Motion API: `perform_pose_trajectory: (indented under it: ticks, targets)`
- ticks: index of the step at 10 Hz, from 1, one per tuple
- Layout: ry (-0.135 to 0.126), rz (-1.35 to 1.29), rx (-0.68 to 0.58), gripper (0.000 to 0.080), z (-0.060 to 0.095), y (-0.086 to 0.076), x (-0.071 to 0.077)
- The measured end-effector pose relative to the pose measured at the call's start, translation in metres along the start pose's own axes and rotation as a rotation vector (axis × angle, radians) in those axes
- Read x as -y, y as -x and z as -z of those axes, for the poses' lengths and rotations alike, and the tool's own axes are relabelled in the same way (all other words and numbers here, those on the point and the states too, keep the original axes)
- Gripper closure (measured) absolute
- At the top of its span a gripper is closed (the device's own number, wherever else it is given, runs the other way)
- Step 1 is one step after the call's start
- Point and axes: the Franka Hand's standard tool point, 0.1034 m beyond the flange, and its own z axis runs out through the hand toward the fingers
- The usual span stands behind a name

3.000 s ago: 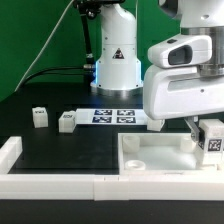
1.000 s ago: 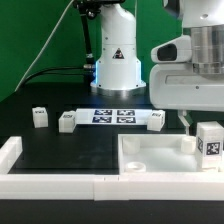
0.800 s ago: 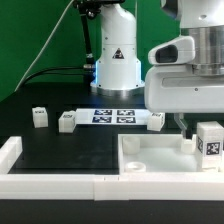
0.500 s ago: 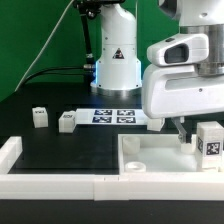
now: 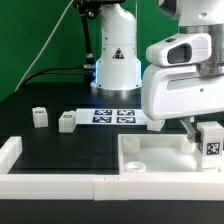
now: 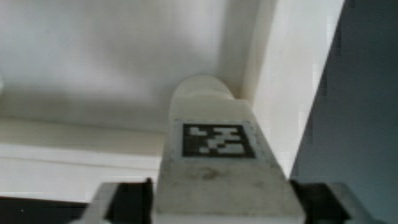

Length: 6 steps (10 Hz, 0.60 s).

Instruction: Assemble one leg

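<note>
The leg (image 5: pixel 213 142), a small white block with a square tag, stands upright at the right corner of the large white square part (image 5: pixel 150 156). My gripper (image 5: pixel 204 129) is down over it at the exterior view's right. In the wrist view the leg (image 6: pixel 217 140) is between the dark fingers (image 6: pixel 130 203), which are not yet tight against its sides. The gripper (image 6: pixel 221 207) is still closing on the leg.
Three more legs lie on the black table: two at the left (image 5: pixel 40 117) (image 5: pixel 67 121) and one behind the gripper (image 5: pixel 157 120). The marker board (image 5: pixel 113 116) lies in front of the robot base (image 5: pixel 115 62). A white rail (image 5: pixel 60 186) runs along the front.
One second ago the gripper was already down around the upright leg. It has shifted slightly sideways around the leg. The leg has not moved.
</note>
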Motion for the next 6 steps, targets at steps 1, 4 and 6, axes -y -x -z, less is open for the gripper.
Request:
perform_pose_trajectory:
  ticks: [1, 4, 6]
  targets:
    - [0.000, -0.015, -0.001, 0.0510, 0.0000, -0.0001, -0.0006]
    - [-0.009, -0.227, -0.021, 0.0509, -0.0002, 0.0002, -0.0025]
    - [-0.035, -0.596, -0.045, 0.0509, 0.0002, 0.0028, -0.0055]
